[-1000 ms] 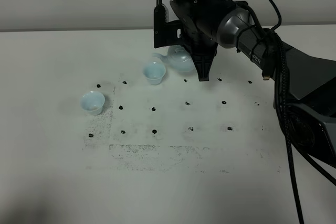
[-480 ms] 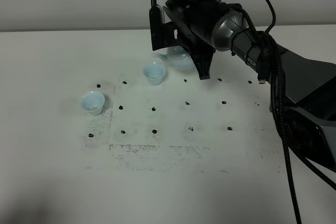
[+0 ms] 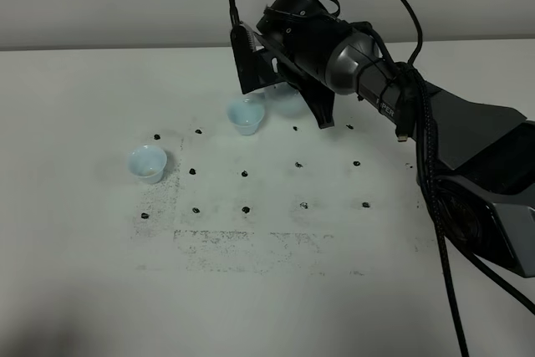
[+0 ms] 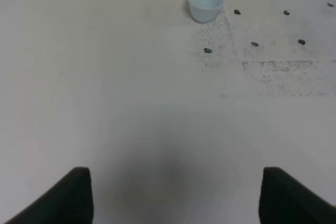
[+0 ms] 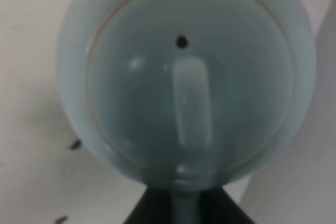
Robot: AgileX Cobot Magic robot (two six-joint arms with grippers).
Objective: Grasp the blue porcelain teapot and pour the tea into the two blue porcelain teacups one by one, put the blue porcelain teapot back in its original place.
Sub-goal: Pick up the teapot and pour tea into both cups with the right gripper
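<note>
Well, the left gripper point(image 4: 176, 200) hangs over bare white table point(image 3: 75, 273), and its two black fingers are wide apart with nothing between them. At the left middle of the high view stands the first teacup point(image 3: 147, 163), upright and all alone. More to the right, in the upper middle, stands the second teacup point(image 3: 246, 116), upright too. Just to its right is the blue porcelain teapot point(image 3: 287, 103), mostly hidden behind the black arm. I think its spout is next to that cup's rim, but I cannot tell if any tea is coming out.

The right gripper point(image 5: 184, 212) looks down on the round lid. Its fingers seem squeezed together on the loop handle, with the pale handle showing between the two dark tips.

The teapot is shiny and hard, so it is probably slippery and would break if it fell. With tea inside it is likely heavy, and it may want to swing. The handle is the best place to hold it, gripped tight and tipped slowly. The cups are tiny and light, so a bump could knock them over.
</note>
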